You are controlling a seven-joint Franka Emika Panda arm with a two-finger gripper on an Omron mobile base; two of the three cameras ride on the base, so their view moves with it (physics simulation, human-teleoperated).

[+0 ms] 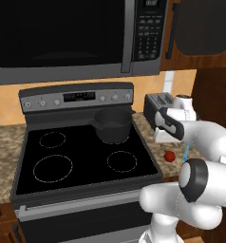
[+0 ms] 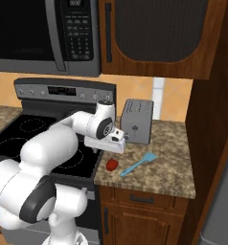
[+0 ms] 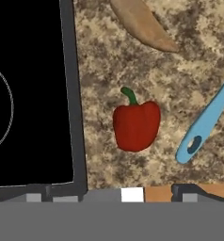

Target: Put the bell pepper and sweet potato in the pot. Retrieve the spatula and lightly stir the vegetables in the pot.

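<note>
Directly beneath the open hand (image 2: 117, 139), the bell pepper (image 3: 136, 124) on the counter (image 3: 132, 56).

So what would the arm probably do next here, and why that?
Probably lower the open gripper straight down onto the bell pepper. The hand view looks right down at the pepper lying loose on the counter, with the spatula beside it but apart. The pot on the stove looks empty, so the vegetables likely come first.
</note>
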